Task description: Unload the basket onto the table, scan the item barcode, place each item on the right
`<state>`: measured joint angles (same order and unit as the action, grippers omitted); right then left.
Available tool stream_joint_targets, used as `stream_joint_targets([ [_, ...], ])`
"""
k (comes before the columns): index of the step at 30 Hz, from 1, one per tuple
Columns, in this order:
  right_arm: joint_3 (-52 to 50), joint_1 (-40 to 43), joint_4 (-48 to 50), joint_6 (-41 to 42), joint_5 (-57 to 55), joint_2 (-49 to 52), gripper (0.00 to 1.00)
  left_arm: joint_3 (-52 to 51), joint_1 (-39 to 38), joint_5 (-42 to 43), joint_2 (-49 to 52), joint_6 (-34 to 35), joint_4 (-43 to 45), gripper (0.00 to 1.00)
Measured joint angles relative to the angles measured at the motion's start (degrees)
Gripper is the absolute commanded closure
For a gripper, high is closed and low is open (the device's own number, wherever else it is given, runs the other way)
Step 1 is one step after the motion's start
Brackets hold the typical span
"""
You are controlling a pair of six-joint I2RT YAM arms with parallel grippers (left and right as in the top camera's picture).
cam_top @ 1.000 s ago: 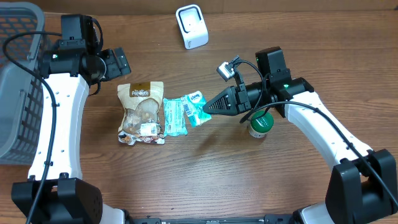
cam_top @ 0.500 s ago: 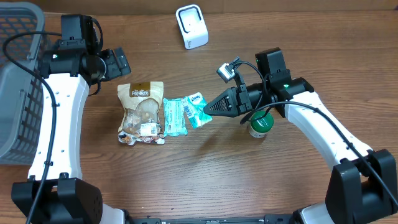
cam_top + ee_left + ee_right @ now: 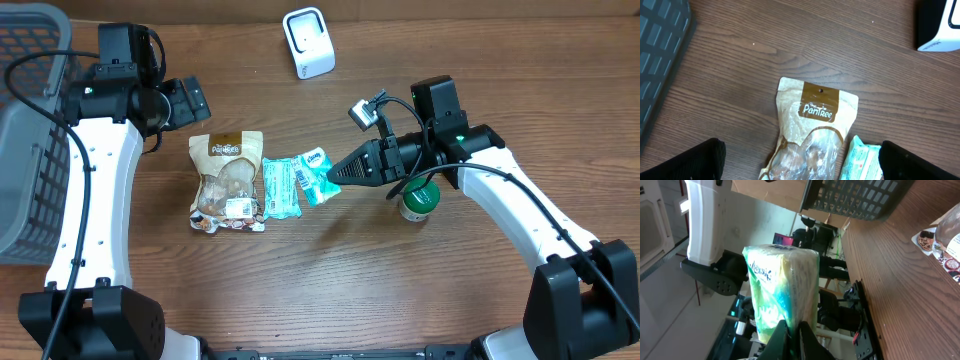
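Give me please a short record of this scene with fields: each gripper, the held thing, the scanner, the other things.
left gripper: open, holds nothing, near the snack bag
right gripper: shut on the held packet
scanner: white, at the far edge, apart from the held packet
scan: not yet done
other things: loose packet beside the snack bag; green container partly under the right arm; basket at the left

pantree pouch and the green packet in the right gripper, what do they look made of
PanTree pouch: seemingly tan kraft paper, matte, with a clear glossy plastic window showing the contents. Green packet, pinched in the right gripper: probably thin printed plastic film, shiny and wrinkled.
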<state>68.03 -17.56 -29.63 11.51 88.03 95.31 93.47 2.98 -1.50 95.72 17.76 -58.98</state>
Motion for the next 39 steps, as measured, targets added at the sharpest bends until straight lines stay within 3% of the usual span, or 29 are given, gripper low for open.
stream_joint_targets([
  [15,0.0,0.0,-0.52,-1.9,-2.75,0.0,0.96,0.0,0.02,0.0,0.0,0.0,0.0,0.0],
  [23,0.0,-1.75,-1.92,3.67,-28.06,0.0,0.96,0.0,0.02,0.0,0.0,0.0,0.0,0.01],
  [33,0.0,-13.44,-3.56,8.85,-67.6,0.0,0.96,0.0,0.02,0.0,0.0,0.0,0.0,0.0],
  [39,0.0,-18.64,-4.15,10.8,-82.47,0.0,0.96,0.0,0.02,0.0,-0.02,0.0,0.0,0.0],
])
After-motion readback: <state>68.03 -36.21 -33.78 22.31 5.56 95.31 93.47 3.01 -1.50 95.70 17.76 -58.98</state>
